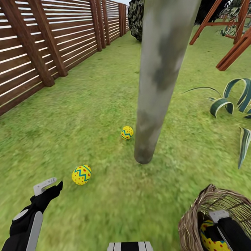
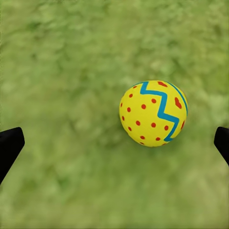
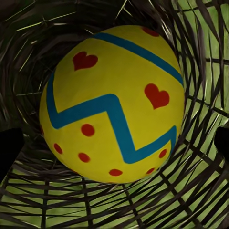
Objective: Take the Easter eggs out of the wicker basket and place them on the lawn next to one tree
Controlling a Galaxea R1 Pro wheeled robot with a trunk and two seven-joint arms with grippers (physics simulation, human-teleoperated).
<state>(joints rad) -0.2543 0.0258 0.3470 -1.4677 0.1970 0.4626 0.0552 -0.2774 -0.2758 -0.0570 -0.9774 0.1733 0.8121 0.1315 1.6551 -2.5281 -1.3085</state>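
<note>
1. The fence [image 1: 25, 53] runs along the far left edge of the lawn [image 1: 95, 101]; a broad strip of grass lies open between it and the tree [image 1: 156, 84], so that side gives free room.
2. The left gripper [image 1: 51, 186] hovers low over the grass with its fingers [image 2: 9, 148] spread wide and nothing between them; one egg on the grass [image 1: 81, 174] lies just beside it, seen from straight above in the left wrist view [image 2: 153, 113]; a careless sweep of that arm could knock this egg rolling away from the trunk.
3. A second egg [image 1: 127, 132] rests close to the base of the tree, apart from the bark; both look properly placed.
4. The wicker basket [image 1: 194, 217] sits at lower right, near the tree; the right gripper [image 1: 219, 218] reaches down inside it, fingers [image 3: 9, 155] parted either side of the last egg [image 3: 112, 102] and not yet closed.
5. Risks as I judge them: the egg slipping from the pads on closing; fingers snagging the loose weave and tipping the basket on the lift; the striped plants [image 1: 236, 100] crowd the right, so the carry should go left towards the trunk.
</note>
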